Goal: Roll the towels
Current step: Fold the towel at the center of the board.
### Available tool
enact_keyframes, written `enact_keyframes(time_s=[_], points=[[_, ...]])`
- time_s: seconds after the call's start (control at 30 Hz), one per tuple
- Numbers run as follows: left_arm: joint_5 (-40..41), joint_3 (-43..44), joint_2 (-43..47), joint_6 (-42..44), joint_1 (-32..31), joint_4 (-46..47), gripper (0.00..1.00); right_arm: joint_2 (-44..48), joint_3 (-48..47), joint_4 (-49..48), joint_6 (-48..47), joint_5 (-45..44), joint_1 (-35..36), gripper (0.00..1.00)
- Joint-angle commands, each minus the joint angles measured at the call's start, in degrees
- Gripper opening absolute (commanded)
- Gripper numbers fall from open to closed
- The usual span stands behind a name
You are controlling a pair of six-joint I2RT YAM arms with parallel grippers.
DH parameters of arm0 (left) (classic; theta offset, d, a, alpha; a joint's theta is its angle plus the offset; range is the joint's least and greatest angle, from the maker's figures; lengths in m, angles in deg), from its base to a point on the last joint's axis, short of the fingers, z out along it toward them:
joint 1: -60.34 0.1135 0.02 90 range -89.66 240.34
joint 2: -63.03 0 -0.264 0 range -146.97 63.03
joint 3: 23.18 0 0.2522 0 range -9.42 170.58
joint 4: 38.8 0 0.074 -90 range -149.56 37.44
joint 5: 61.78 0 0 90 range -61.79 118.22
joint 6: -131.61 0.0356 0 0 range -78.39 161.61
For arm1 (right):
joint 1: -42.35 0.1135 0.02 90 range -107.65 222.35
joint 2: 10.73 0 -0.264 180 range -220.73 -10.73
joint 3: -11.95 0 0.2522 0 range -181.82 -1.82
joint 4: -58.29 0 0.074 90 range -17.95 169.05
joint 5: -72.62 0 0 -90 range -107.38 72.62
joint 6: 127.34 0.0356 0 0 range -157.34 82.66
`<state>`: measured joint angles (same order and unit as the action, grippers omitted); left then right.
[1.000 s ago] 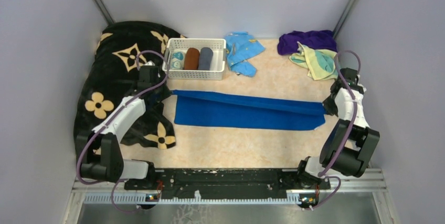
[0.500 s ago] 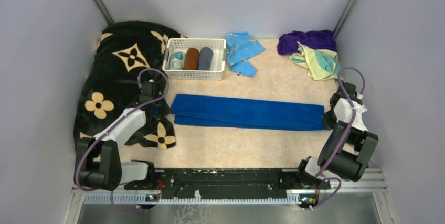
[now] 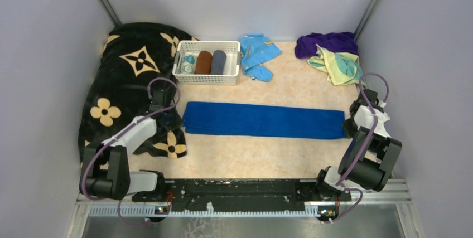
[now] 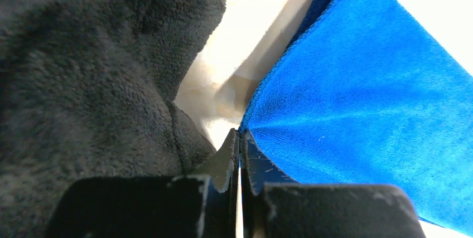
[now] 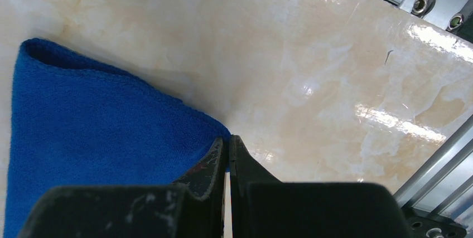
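Taking in the pale marbled table (image 3: 262, 157) first, running from the arm bases to the back wall. Sliding left to the black blanket (image 3: 128, 59) with tan flowers, heaped along the whole left side.

Landing now on the main event, the blue towel (image 3: 262, 120). Seeing it lying flat across the middle of the table, folded into a long narrow band running left to right. Admiring a deep royal blue, a soft, finely looped nap and neatly lined-up edges, with nothing rolled yet. Finding its left end just beside the blanket and its right end close to the right wall.

Following the left arm (image 3: 125, 137) reaching out over the blanket, and the right arm (image 3: 368, 143) folded up close by the right wall.

Glancing back to the white basket (image 3: 207, 77) just behind the blue towel, holding three rolled cloths side by side. Spotting the purple towel (image 3: 326, 43) bunched in the far right corner. Catching the yellow towel (image 3: 337, 66) crumpled just in front, overlapping it, with teal patches showing. Noting the light blue cloth (image 3: 256, 51) rumpled on the basket's right.

Closing in on the left gripper (image 4: 240, 133): jaws pressed tight together, pinching the blue towel's left corner, creases fanning out from the tips. Checking the right gripper (image 5: 228, 139): jaws squeezed together with only a hairline between them, nipping the right corner down at the tabletop.
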<state>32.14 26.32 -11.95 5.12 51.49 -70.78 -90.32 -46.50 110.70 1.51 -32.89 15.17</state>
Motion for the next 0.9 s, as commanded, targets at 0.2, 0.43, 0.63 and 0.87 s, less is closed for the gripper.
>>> enact_keyframes(time_s=[0.2,0.43,0.63,0.87], points=[[0.9,11.2,-1.8,2.0,0.5,2.3,0.00,0.0,-12.3,-6.0,3.8,6.4,-0.6,0.01],[0.7,22.1,-11.0,1.6,0.5,5.7,0.00,-11.9,-25.2,-7.1,1.9,12.8,-0.6,0.00],[0.1,27.9,-17.8,0.6,0.6,7.5,0.00,-20.9,-32.3,-7.3,-1.1,18.2,-0.6,0.00],[0.0,29.6,-19.0,0.0,1.1,9.5,0.00,-23.1,-36.8,-8.5,-3.1,20.8,-0.6,0.00]])
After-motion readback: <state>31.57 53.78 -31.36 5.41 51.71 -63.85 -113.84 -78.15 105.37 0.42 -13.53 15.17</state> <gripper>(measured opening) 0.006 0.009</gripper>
